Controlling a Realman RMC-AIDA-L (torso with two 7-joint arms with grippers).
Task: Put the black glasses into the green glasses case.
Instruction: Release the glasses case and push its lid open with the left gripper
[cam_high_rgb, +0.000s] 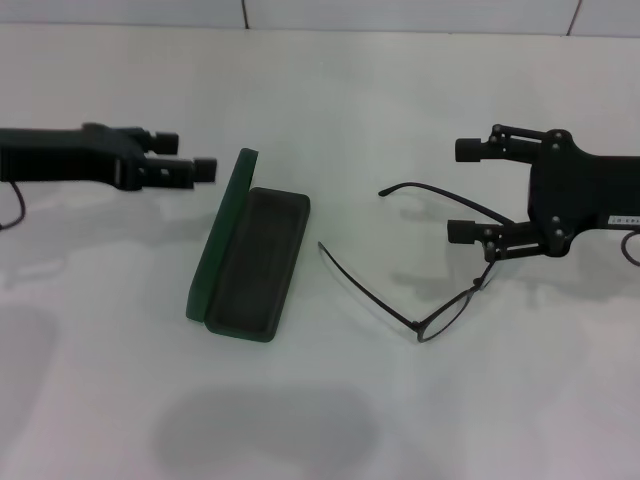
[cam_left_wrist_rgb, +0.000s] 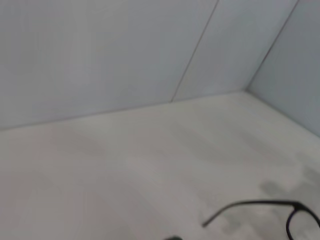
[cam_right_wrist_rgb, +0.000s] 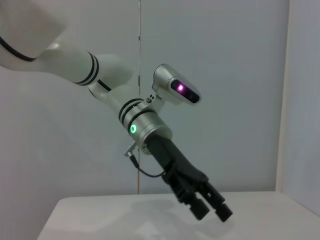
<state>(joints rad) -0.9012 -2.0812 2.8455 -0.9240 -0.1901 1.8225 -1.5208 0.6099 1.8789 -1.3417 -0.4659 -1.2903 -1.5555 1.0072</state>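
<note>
Nearest me on the white table (cam_high_rgb: 330, 420) is the front of the black glasses (cam_high_rgb: 440, 318), lenses toward the near edge, resting on the surface with both temple arms unfolded and reaching back toward the far edge. Open like that, I judge they won't sit neatly in the case without some folding.

Now left to right. My left gripper (cam_high_rgb: 185, 157) hovers on the left side of the table, its arm coming in flat from the left edge, fingers pointing right at the case. Its fingers stand wide apart with nothing between them. It's above and beside the case lid, not touching as far as I can tell. The right wrist view shows that arm angled down, fingertips well above the table.

Next, the green glasses case (cam_high_rgb: 250, 262), lying near the middle, already open: lid standing up along its left side, dark lined tray facing up and bare. That's ready to receive, so I read the left arm as placed to steady it.

Then the glasses, just right of the case, apart from it.

Last, my right gripper (cam_high_rgb: 468, 190), arm in from the right edge, fingers spread wide and pointing left. The far temple lies well below them, unpinched — not yet lined up for the grab, I'd say.
</note>
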